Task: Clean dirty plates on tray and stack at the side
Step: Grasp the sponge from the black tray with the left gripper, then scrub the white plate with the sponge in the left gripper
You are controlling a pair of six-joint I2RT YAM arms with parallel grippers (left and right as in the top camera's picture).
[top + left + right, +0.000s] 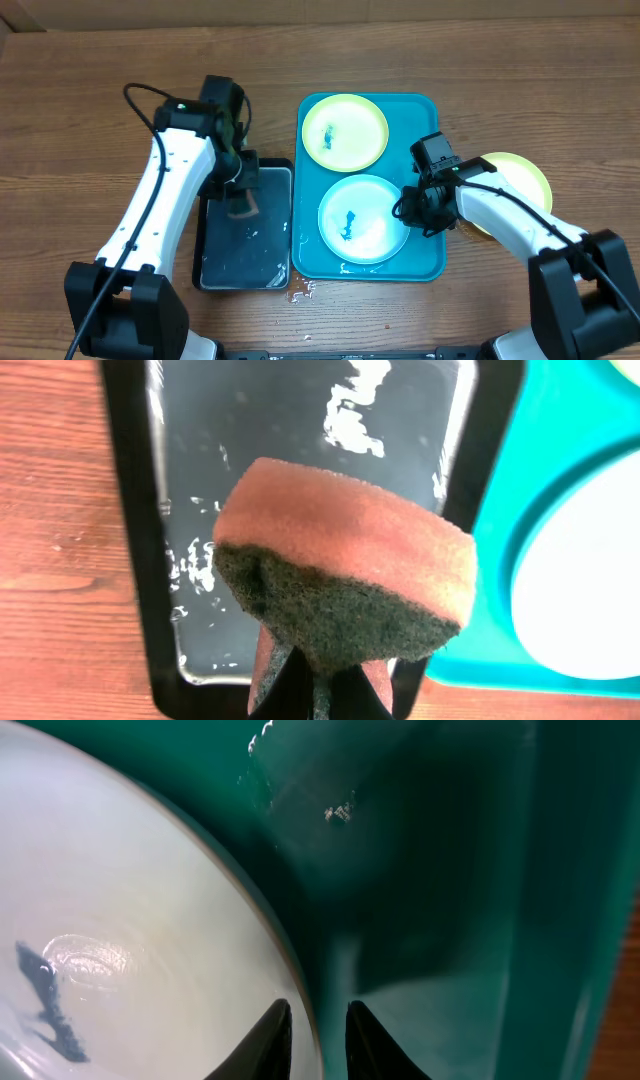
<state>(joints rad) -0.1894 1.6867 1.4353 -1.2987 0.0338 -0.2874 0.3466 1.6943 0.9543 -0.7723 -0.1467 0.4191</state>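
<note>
The turquoise tray (pixel 425 255) holds two plates: a yellow-green one (pixel 344 131) at the back and a light-blue one (pixel 363 218) in front, each with a blue smear. Another yellow-green plate (pixel 520 175) lies on the table right of the tray, partly under my right arm. My left gripper (pixel 315 682) is shut on a brown-and-dark sponge (pixel 345 575), held over the black tray (pixel 130 560). My right gripper (pixel 318 1030) sits astride the light-blue plate's (pixel 130 940) right rim. One finger is over the plate and one over the tray floor (pixel 450 870), with a narrow gap on each side of the rim.
The black tray (pixel 212 270) left of the turquoise one holds shallow water. Small drops lie on the wood near the tray's front left corner (pixel 303 290). Bare wooden table surrounds both trays.
</note>
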